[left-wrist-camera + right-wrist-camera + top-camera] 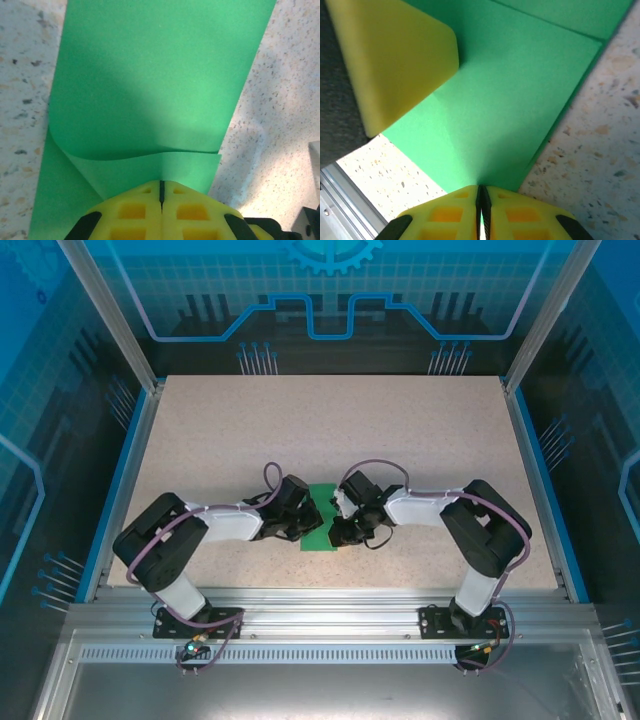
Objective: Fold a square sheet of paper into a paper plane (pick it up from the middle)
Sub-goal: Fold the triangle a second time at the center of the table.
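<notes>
Left wrist: left claw (161,186) pressed together, square sheet of paper (150,75) folded over just ahead of its tips. Right claw (481,189) (slightly open) seems to be at an edge; the bowed flap could crease askew.

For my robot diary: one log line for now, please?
green paper: folded over, on table | left gripper: shut at its edge | right gripper: slightly open at paper | stage: folding unfinished

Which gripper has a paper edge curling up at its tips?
The left gripper: the green paper bows up there; at the right gripper it lies flat.
</notes>
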Tool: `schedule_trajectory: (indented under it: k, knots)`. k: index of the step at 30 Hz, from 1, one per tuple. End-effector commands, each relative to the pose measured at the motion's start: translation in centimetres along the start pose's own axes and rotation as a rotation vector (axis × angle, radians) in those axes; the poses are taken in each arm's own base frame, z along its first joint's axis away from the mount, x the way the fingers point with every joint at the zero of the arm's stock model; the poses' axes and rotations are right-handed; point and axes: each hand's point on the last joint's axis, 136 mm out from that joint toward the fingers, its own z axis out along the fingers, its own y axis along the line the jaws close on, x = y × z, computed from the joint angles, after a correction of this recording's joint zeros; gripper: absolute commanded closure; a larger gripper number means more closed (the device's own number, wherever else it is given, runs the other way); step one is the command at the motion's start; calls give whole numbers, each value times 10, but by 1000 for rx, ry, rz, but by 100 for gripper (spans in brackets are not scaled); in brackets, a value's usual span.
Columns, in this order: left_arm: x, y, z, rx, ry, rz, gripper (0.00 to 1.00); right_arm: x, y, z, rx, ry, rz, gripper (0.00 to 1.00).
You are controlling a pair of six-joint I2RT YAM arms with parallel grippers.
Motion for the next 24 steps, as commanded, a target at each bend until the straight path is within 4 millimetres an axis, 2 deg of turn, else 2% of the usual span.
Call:
schedule_trajectory:
  k: [1,6,11,16,24]
  knots:
    - [-8,-9,-13,24,-21,19,96,32,-28,12,69,90,74,89]
    - [-9,-28,-29,94,-26,31,89,29,-28,14,61,81,82,89]
    - [1,-33,-32,148,12,6,87,26,-26,15,57,76,84,89]
    - [6,-24,-24,133,35,-18,86,25,-25,15,56,73,83,89]
    - [15,-11,1,115,83,-47,87,27,-27,16,61,80,87,89]
